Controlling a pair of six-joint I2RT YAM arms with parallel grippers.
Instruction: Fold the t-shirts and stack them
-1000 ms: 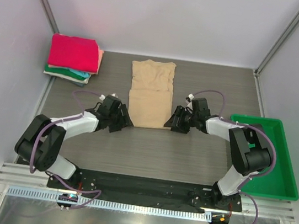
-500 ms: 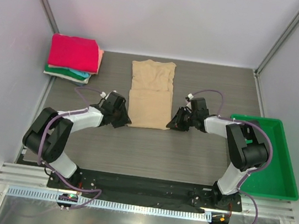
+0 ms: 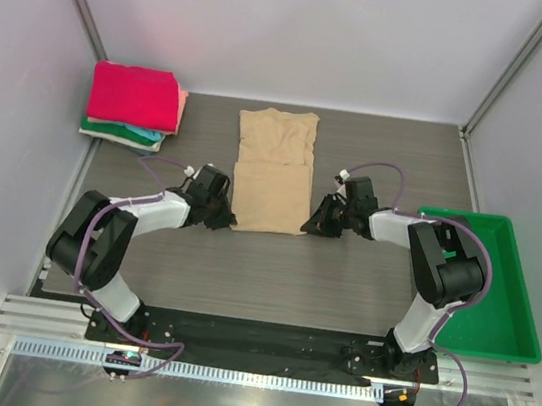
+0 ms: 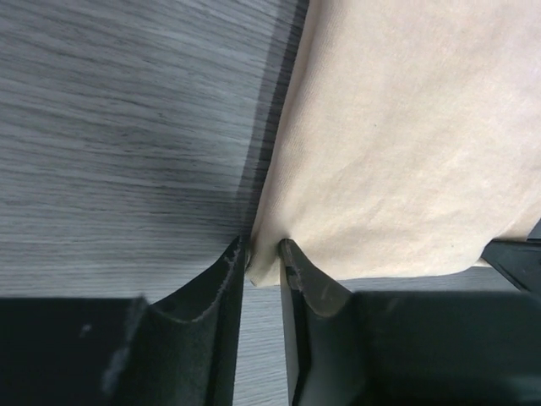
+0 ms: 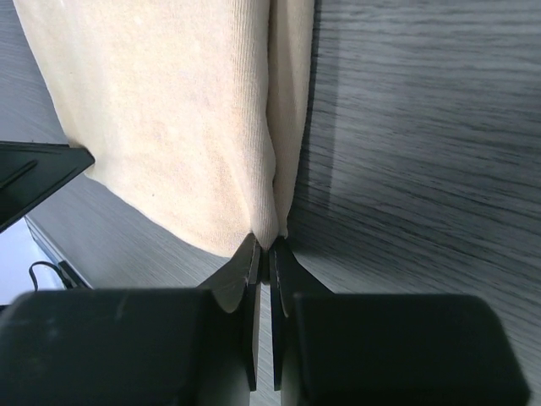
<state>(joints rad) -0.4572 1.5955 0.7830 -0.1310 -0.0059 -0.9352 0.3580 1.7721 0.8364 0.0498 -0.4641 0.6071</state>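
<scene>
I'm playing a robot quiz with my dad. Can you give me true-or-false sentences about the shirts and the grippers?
1. The left gripper and right gripper are at the tan shirt's near corners. True.
2. The tan shirt lies in the tray. False: it lies on the table, and the tray sits off to the right.
3. The pink shirt tops the stack. True.
4. The right gripper is wide open. False: it is pinched shut on the tan shirt's edge.
5. The stack is at the table's right side. False: it is in the far left corner.
</scene>
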